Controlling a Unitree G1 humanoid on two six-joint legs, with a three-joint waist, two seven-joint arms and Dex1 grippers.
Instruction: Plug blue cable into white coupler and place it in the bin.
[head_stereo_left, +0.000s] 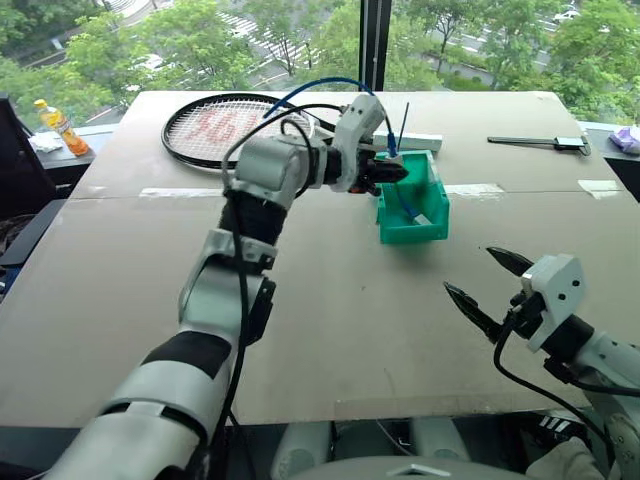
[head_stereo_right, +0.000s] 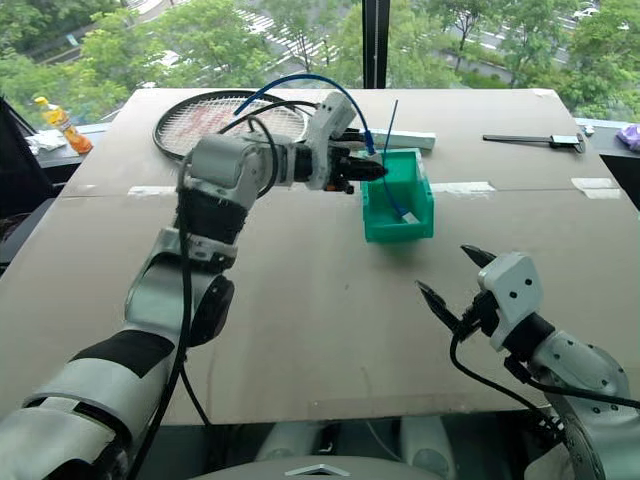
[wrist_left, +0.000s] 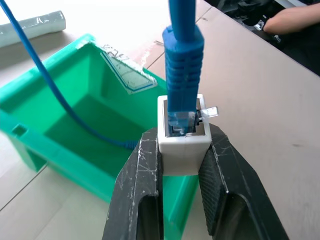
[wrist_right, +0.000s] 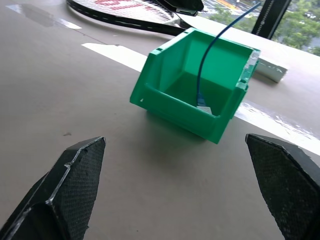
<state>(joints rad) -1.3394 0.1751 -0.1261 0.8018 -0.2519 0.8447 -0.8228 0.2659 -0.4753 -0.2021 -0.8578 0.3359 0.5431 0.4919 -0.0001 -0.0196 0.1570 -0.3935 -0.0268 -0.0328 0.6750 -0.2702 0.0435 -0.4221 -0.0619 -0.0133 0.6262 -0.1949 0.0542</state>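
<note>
My left gripper (head_stereo_left: 394, 172) is shut on the white coupler (wrist_left: 183, 142), held in the air at the left rim of the green bin (head_stereo_left: 412, 233). The blue cable (head_stereo_left: 320, 83) has its blue-booted plug (wrist_left: 184, 65) seated in the coupler's socket and arcs up and back over my left wrist. A second thin, straight blue cable (wrist_right: 212, 47) stands in the bin with a white piece (wrist_right: 204, 108) at its lower end. My right gripper (head_stereo_left: 488, 282) hangs open over the table in front of the bin to the right, with nothing between its fingers (wrist_right: 67, 192).
A tennis racket (head_stereo_left: 215, 127) lies on the table behind my left arm. A white strip (head_stereo_left: 418, 142) sits just behind the bin. A black tool (head_stereo_left: 540, 142) lies at the back right, an orange bottle (head_stereo_left: 60, 125) at the far left. A person's arm (wrist_left: 295, 17) shows beyond the table.
</note>
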